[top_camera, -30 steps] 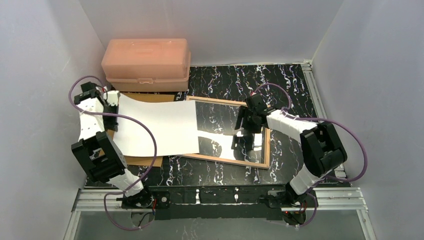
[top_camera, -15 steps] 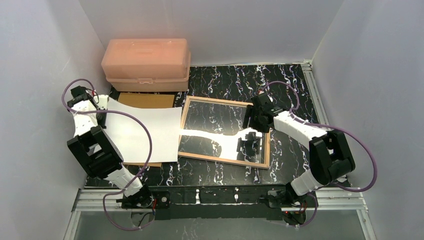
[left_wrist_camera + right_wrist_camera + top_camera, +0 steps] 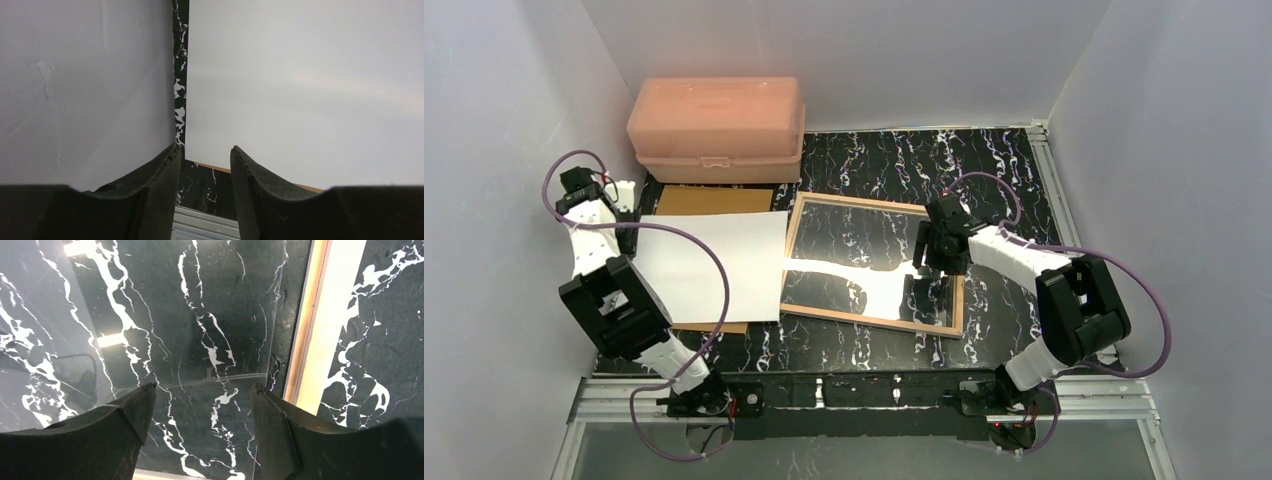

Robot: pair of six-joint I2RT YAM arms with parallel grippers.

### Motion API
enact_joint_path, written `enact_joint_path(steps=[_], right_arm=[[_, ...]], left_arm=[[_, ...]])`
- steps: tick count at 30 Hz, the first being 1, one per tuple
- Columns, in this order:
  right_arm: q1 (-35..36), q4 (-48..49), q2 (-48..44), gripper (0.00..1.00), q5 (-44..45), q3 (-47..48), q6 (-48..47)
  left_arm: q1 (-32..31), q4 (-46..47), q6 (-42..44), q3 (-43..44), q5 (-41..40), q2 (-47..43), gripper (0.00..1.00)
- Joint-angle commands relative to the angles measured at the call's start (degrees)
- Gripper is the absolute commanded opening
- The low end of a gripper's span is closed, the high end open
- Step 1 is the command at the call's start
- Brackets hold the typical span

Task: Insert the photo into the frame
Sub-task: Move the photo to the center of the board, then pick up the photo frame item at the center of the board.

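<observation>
Frame (image 3: 864,319): lies flat on the black marbled bench (image 3: 884,160) with its tan wood back up. The marble shows through the clear pane (image 3: 854,235), with a pale glare across it.
Photo (image 3: 709,265): lies flat with its white back up, just left of the frame in the top view. Its right edge runs along the frame's left rail. I cannot tell whether the two touch or sit barely apart. The photo is not in the frame.
Backing board (image 3: 714,200): brown, lying under the photo left of the frame. Strips of it show past the photo's far and near edges.
Pink plastic box (image 3: 716,125): lid down, beyond the frame's far left corner, by the back wall.
Left claw (image 3: 205,150): my left one is at the photo's edge farthest from the frame. The jaws are parted by a narrow gap and grip nothing.
Right claw (image 3: 202,387): my right one is above the frame's right part, just inside the right rail, pointing down at the pane. The jaws are wide with nothing between them. I cannot tell whether the tips touch the glass.
</observation>
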Motion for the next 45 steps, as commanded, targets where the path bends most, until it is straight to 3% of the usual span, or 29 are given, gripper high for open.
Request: enact_joint_path(steps=[1, 5, 11, 19, 26, 37, 45], right_arm=[[-0.6, 1.24, 0.72, 0.77, 1.54, -0.83, -0.27], [-1.22, 1.78, 1.26, 0.78, 1.65, -1.47, -0.27], [-3.14, 2.04, 0.77, 0.78, 2.25, -3.22, -0.77], [-7.81, 1.55, -1.25, 0.77, 1.78, -5.3, -1.82], [-9.36, 0.38, -3.19, 0.78, 1.61, -6.34, -2.4], [-9.55, 1.62, -2.33, 0.78, 0.6, -8.24, -0.92], [-9.61, 2.6, -2.49, 0.78, 0.13, -9.7, -0.23]], left_arm=[[-0.23, -6.8, -1.52, 5.78, 5.83, -4.5, 0.41], [-3.56, -13.91, -2.14, 8.69, 12.55, -5.91, 0.42], [-20.51, -17.98, -5.63, 3.47, 20.12, -8.49, 0.43], [-37.13, -17.49, -14.01, 10.64, 27.89, 6.13, 0.46], [-47.44, -13.46, -17.25, 14.03, 26.82, 13.14, 0.46], [-49.77, -11.41, -21.87, 14.11, 30.25, 20.95, 0.48], [-49.82, -8.31, -23.56, 12.79, 27.28, 22.67, 0.48]])
